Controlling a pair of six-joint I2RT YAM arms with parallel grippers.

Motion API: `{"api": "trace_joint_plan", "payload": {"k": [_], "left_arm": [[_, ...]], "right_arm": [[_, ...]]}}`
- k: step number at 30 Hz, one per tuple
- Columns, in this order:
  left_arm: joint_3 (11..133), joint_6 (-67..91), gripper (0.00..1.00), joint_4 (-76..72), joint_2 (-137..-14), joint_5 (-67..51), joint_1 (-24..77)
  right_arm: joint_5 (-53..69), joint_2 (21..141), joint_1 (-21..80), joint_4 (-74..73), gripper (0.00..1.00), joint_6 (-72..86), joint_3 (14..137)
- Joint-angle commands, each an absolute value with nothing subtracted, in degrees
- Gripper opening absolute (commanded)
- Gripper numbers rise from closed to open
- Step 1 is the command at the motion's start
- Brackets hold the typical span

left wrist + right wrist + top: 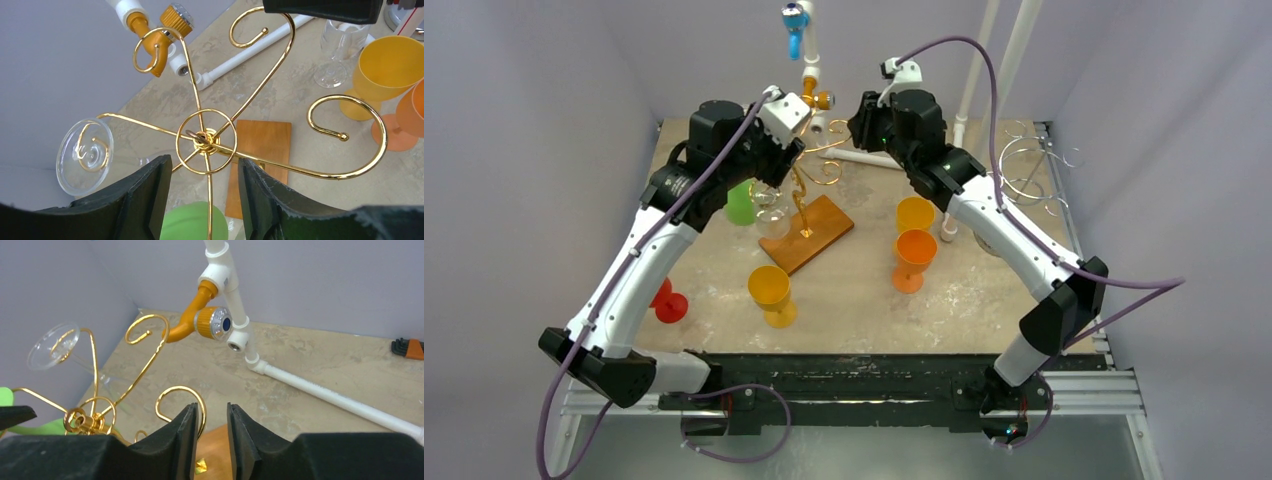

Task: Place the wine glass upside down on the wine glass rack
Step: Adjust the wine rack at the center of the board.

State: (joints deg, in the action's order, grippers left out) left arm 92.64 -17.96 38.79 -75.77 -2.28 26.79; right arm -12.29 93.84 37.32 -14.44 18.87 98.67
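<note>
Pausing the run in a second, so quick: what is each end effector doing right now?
Left end effector: open, fingers well apart, holding nothing.
Right end effector: open only by a narrow gap, nothing between the fingers.

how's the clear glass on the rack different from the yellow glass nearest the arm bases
The clear glass hangs upside down, foot caught on the gold rack; the yellow glass stands upright on the table. The clear glass is colourless; the yellow glass is tinted. Both are stemmed wine glasses.
</note>
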Motion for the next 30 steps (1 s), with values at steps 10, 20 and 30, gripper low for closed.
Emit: {"api": "trace_joint_plan", "payload": {"k": [10, 20, 30], "left_arm": [[92.2, -16.3, 0.52, 34.5, -78.4, 1.2, 26.7], [93.7, -16.3, 0.40, 34.4, -81.1, 1.8, 25.7], [93.8, -17.0, 0.32, 34.1, -82.2, 2.6, 24.9]], "right_arm": [[-7.5, 90.1, 37.2, -8.2, 0.12, 21.4, 90.8], [-7.7, 87.3, 37.2, -8.4, 0.08, 23.5, 86.4], [-5.8, 87.3, 38.4, -8.7, 0.07, 25.8, 85.4]]}}
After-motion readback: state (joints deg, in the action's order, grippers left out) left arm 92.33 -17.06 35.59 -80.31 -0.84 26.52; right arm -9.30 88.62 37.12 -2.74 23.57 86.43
